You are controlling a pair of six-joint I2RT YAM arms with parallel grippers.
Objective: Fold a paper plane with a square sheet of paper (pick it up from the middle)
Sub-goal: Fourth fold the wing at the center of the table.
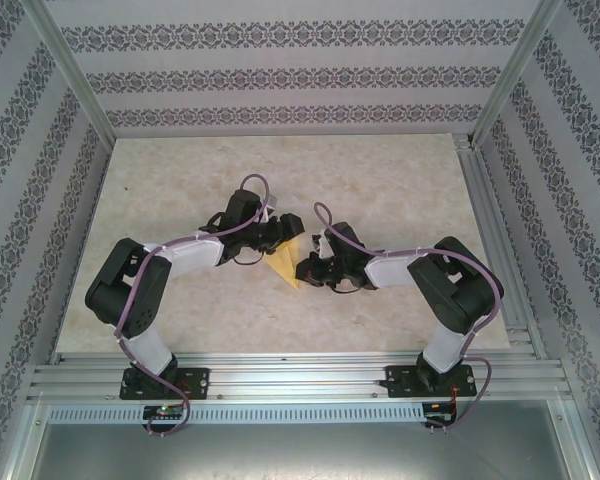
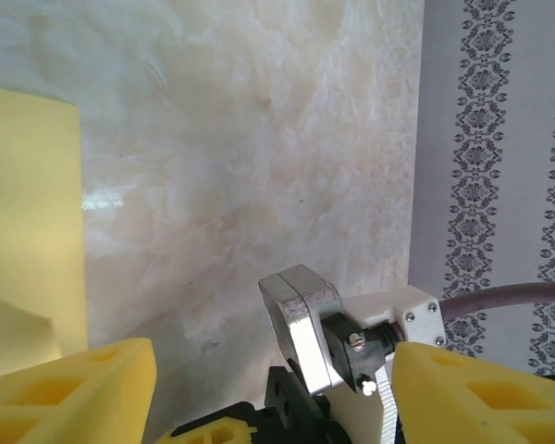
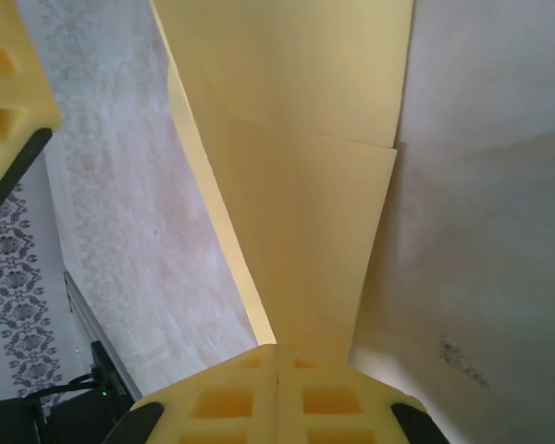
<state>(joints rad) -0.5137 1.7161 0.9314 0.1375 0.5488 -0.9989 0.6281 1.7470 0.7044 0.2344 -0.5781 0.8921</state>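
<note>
Sheet of paper (image 3: 296,185) — one, folded — pinched between the two right fingers (image 3: 250,372), two left fingers (image 2: 79,381) spread beside it

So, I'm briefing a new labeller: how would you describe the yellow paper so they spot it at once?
Start at the pale marbled table and look to its middle, where the left gripper and right gripper nearly meet. Between them is the paper, pinched by the right one. It is a thin, flat, pale-yellow pointed shape, unlike the bulky grippers beside it.

pale-yellow paper (image 3: 296,185), cream marbled table (image 1: 180,190), grey walls (image 1: 280,100) with dark floral stripes.
</note>
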